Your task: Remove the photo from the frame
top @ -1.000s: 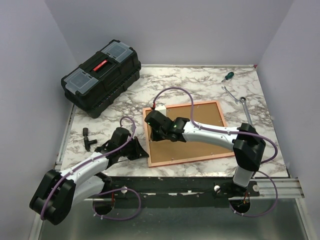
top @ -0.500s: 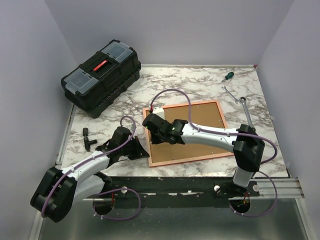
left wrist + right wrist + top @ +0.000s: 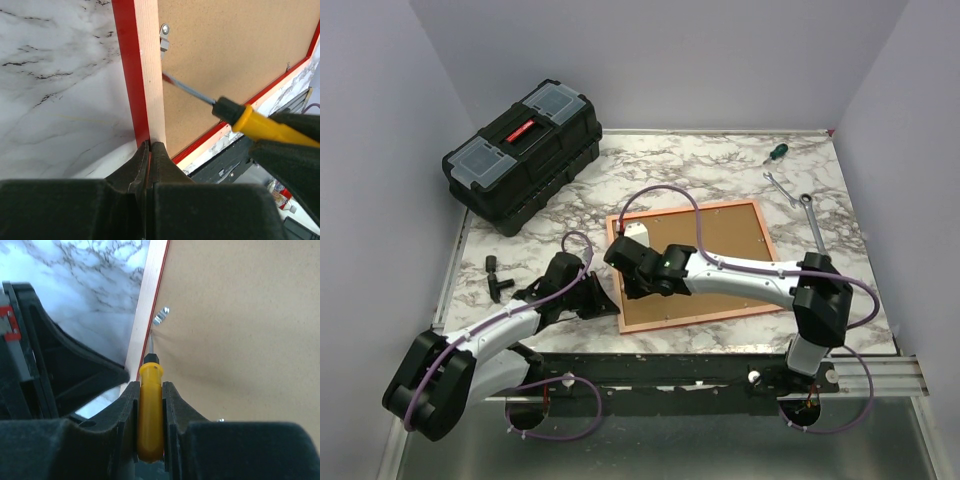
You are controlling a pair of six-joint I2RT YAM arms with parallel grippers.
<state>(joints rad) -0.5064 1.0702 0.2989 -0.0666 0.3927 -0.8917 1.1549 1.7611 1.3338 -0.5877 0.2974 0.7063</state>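
Note:
The red frame (image 3: 705, 318) lies face down on the marble table, its brown backing board (image 3: 730, 235) facing up. The photo is hidden under the board. My left gripper (image 3: 150, 145) is shut, its tips against the frame's left rail (image 3: 131, 75) near the near-left corner. My right gripper (image 3: 150, 385) is shut on a yellow-handled screwdriver (image 3: 150, 405). The blade (image 3: 190, 90) rests at the seam between board and rail, just below a small metal clip (image 3: 161, 316). From above, the right gripper (image 3: 632, 283) hangs over the frame's left side, close to the left gripper (image 3: 608, 306).
A black toolbox (image 3: 523, 155) stands at the back left. A green-handled screwdriver (image 3: 775, 152) and two wrenches (image 3: 782, 188) lie at the back right. Small black parts (image 3: 498, 278) sit at the left edge, beside the left arm.
My right gripper has moved a little along the frame's left rail toward the near edge, with the screwdriver in it. The left gripper has stayed at the frame's corner.

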